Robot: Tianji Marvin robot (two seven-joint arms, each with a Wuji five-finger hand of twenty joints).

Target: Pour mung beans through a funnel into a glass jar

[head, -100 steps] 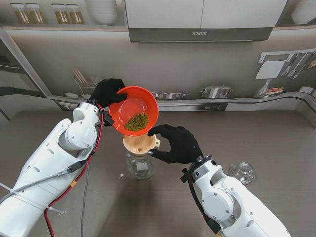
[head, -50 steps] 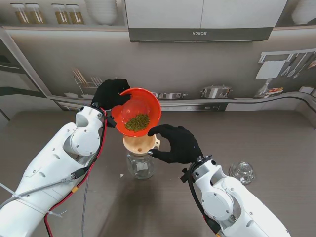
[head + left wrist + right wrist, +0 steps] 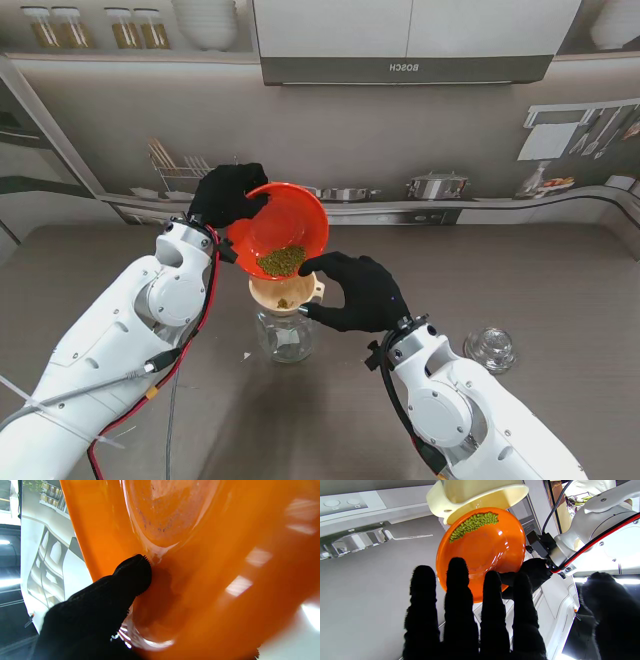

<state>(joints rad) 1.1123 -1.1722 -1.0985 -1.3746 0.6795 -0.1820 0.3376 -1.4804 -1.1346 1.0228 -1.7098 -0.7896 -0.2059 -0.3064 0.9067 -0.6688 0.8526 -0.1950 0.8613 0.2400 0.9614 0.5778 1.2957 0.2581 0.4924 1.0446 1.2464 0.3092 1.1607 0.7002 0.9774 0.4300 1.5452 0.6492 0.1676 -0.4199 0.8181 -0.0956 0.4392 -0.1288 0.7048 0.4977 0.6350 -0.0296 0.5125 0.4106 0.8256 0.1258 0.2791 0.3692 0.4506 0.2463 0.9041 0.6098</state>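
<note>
Pour begun: your left hand (image 3: 228,193) grips tilted bowl (image 3: 283,226); beans (image 3: 282,261) mostly inside, few in funnel (image 3: 284,293). Right hand (image 3: 362,293) spread, steadying.

Orange bowl (image 3: 200,555) fills view; black-gloved left hand (image 3: 95,615) fingertip pressed against it.

In the left wrist view the orange bowl (image 3: 200,567) fills nearly the whole picture, blurred and cut off at three edges, so its beans are out of sight there. From the stand, the right hand (image 3: 362,292) covers one side of the funnel (image 3: 283,292), and whether it touches it is hard to tell. The funnel hides the glass jar (image 3: 284,337) mouth. The lid (image 3: 490,349) near the bench edge is perhaps glass; it is too small to be sure.
</note>
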